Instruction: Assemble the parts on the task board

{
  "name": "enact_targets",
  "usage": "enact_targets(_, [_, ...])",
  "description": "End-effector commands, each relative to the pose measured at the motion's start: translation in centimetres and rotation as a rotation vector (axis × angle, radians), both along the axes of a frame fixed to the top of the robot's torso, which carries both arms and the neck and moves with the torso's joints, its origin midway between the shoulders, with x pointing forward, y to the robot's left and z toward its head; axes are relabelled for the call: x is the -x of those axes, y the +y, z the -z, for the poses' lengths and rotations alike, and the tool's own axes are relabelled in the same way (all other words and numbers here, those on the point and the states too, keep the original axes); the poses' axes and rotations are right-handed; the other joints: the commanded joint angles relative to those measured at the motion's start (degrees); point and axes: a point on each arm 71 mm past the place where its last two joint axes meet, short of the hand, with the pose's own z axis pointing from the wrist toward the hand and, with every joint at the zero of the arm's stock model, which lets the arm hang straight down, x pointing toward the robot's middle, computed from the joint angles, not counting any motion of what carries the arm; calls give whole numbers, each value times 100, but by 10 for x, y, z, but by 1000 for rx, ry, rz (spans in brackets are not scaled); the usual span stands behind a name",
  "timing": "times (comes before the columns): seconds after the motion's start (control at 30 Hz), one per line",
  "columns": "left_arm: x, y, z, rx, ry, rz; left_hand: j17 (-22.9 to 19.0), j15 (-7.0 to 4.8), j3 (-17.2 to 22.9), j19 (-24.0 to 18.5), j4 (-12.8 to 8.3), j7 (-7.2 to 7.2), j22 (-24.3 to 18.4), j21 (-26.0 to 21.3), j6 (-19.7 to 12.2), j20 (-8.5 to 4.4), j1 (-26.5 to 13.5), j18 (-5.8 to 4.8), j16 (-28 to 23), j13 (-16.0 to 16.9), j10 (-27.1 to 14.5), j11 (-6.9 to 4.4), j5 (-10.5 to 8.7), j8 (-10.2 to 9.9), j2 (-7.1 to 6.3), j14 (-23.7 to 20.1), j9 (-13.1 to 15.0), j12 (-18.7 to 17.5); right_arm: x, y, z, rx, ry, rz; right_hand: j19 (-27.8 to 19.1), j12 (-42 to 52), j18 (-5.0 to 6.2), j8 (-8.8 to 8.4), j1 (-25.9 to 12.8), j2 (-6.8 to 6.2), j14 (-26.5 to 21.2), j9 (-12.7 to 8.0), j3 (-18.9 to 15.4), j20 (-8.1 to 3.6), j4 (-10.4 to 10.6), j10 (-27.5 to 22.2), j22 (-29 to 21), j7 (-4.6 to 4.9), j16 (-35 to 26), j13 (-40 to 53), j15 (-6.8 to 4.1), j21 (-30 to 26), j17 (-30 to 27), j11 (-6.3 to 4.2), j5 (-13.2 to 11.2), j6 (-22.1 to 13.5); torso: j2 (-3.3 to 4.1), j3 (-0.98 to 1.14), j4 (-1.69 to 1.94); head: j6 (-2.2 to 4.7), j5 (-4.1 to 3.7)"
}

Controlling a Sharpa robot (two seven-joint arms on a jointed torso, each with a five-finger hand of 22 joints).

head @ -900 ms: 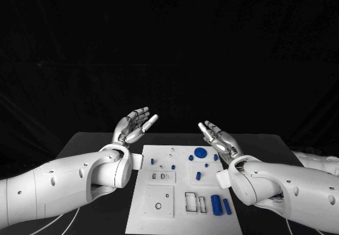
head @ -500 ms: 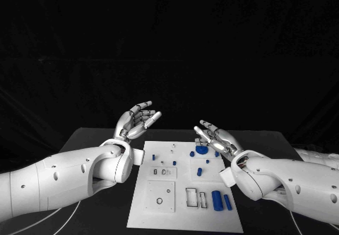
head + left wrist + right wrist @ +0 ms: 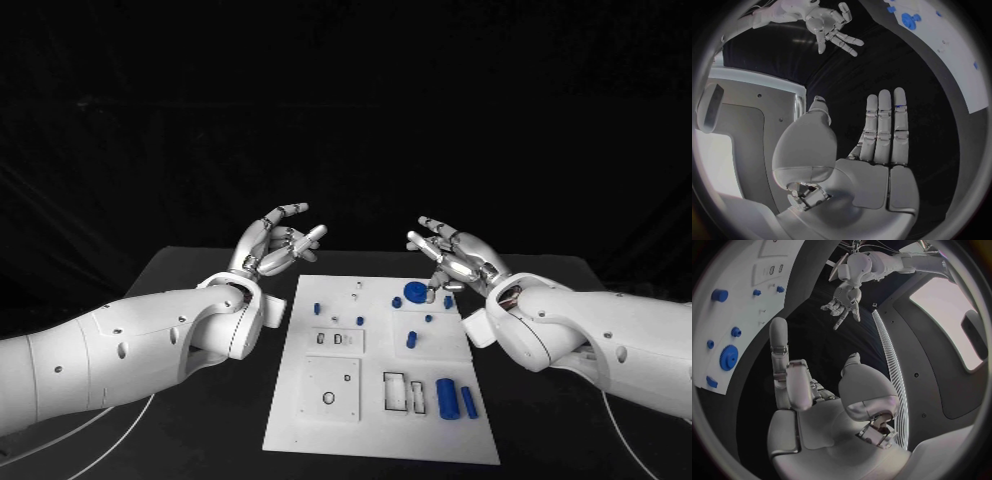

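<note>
Both of our hands are hovering above the far end of the task board (image 3: 378, 385), and neither one is holding anything. Our left hand (image 3: 277, 240) is hanging over the dark tabletop (image 3: 202, 275) just off the board's far left corner, palm turned inward, its fingers (image 3: 294, 209) lightly curled and spread apart. In the left wrist view that same hand (image 3: 873, 150) is showing its fingers (image 3: 882, 120) stretched out straight side by side, with nothing between them and the thumb.

Our right hand (image 3: 454, 255) is hanging over the board's far right corner, well above the board, without touching it as far as we are seeing. Its fingers (image 3: 433, 225) are apart and partly bent. In the right wrist view this hand (image 3: 817, 405) is showing one finger raised and the others folded inward, with nothing in its grasp.

The white board is lying flat in the middle of the tabletop, running lengthwise away from us. Small blue parts (image 3: 413, 339) are sitting scattered over its far half, and two blue cylinders (image 3: 456, 399) are lying side by side near its right edge at the near end, just beside a pair of dark-outlined rectangular slots (image 3: 402, 393). On the near left a raised white square (image 3: 330, 389) is carrying a small oval hole.
</note>
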Motion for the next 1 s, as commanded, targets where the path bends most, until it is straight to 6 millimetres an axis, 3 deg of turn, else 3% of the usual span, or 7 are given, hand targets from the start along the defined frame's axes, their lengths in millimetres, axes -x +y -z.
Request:
enact_targets(0.03, [-2, -6, 1, -110, -12, 60, 763, -308, 69, 474, -15, 26, 466, 767, 503, -306, -79, 88, 455, 451, 1177, -283, -58, 293, 27, 874, 15, 153, -5, 0, -7, 47, -1, -52, 354, 17, -288, 53, 107, 0, 569, 10, -65, 111, -77, 486, 1620, 628, 913, -24, 176, 1420, 1809, 68, 55, 125, 93, 12, 28, -14, 4])
enact_targets(0.13, [-3, -9, 2, -140, -11, 81, 1031, -297, 95, 325, -9, 56, 617, 930, 676, -306, -51, 76, 479, 638, 1161, -245, -75, 257, 75, 777, 0, 61, -14, -3, -17, 81, -22, -62, 1012, 166, -558, 253, 284, 39, 597, 62, -31, 142, -6, 1134, 3977, 663, 958, 40, 183, 2959, 1950, 69, 59, 451, 154, 15, 42, -12, 15])
enact_targets(0.2, [-3, -12, 2, -152, -10, 96, 1215, -289, 114, 211, -11, 56, 718, 1033, 747, -294, -38, 74, 464, 778, 1142, -226, -88, 183, 107, 717, -9, -16, -19, -4, -22, 105, -34, -72, 1890, 238, -963, 277, 388, 42, 597, 67, -32, 175, -9, 1490, 6464, 651, 958, 73, 163, 4230, 1950, 4, 36, 625, 186, 14, 54, -19, 21])
enact_targets(0.23, [-3, -13, 2, -157, -9, 103, 1258, -281, 125, 177, -17, 64, 741, 1054, 766, -290, -34, 73, 451, 812, 1126, -227, -93, 166, 130, 692, -9, -42, -21, -5, -23, 119, -39, -77, 1969, 262, -999, 274, 459, 42, 597, 69, -32, 175, 3, 1626, 6665, 626, 958, 105, 120, 4318, 1950, -19, 59, 715, 205, 12, 62, -22, 18])
enact_targets(0.4, [-3, -19, 2, -173, -5, 135, 1471, -188, 177, -117, -19, 140, 833, 1087, 955, -224, -7, 53, 251, 985, 870, -149, -123, 84, 230, 416, 0, -298, -30, -6, -26, 213, -57, -100, 1969, 148, -999, 731, 894, 49, 597, 208, 49, 242, -49, 1777, 6665, 634, 958, 108, 125, 4318, 1950, -36, 334, 1796, 271, 2, 94, -34, -14])
enact_targets(0.53, [-4, -23, 3, -180, -2, 154, 1556, -47, 214, -413, -20, 254, 824, 976, 1244, -112, 31, 42, -71, 1067, 534, -11, -140, 16, 334, 111, 8, -617, -34, -7, -25, 334, -82, -114, 1969, 5, -999, 1378, 1720, 14, 597, 437, 398, 263, -494, 2012, 6665, 577, 958, 21, 123, 4318, 1950, -43, 171, 3538, 340, -14, 122, -42, -63])
enact_targets(1.0, [-2, -25, 4, -179, 4, 185, 1819, 66, 72, -624, -47, 260, 821, 842, 2910, 70, 173, 105, -541, 1375, 343, 96, -162, -297, 717, -13, 89, -1036, -41, -5, -16, 763, -243, -134, 1969, -977, -999, 576, 2747, -326, 597, 229, 987, 40, -1226, 3114, 6665, 180, 958, -20, -112, 4318, 1950, -305, 53, 4905, 542, -49, 209, -120, -261])
